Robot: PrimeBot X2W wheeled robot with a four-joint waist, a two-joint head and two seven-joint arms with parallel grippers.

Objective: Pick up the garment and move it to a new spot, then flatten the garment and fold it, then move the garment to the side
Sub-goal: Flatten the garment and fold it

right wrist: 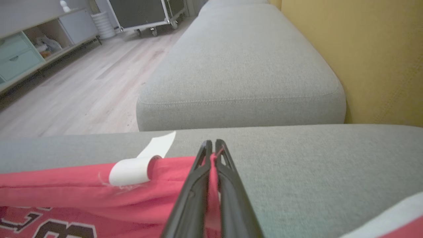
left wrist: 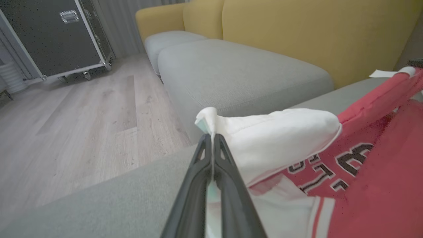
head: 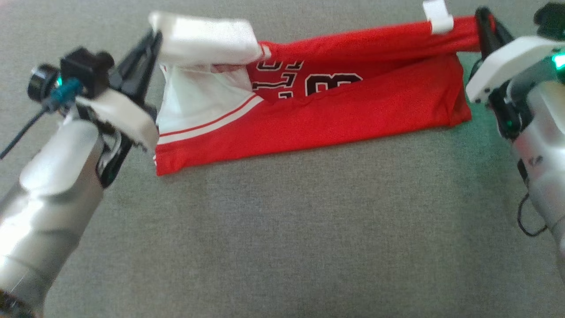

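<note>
Near part of the grey seat cushion [head: 287, 229] bare. Further in, toward its far edge, the garment [head: 353, 110]: red jersey, white sleeve, white-and-red striped trim. Lower fold rests on the surface; top edge is lifted clear and drawn taut in a line between the two grippers. Writing: black block characters edged white across the chest, creased and half folded under. One large figure could be an 8 or a B, not legible with any certainty. Left gripper [head: 155, 36], at the left end: fingers pressed together, pinching the white sleeve's edge, cloth poking out past the tips. Right gripper [head: 484, 14], at the right end: fingers likewise closed, nipping the red edge. A white tag [head: 437, 17] loops over the taut edge just beside the right gripper; no print visible on it. Beyond the far edge: a second grey cushion [right wrist: 238, 66], the yellow backrest [right wrist: 370, 53] alongside, pale wood floor [left wrist: 82, 115], a black wheeled flight case [left wrist: 49, 36], and a low shelf unit [right wrist: 19, 49].
</note>
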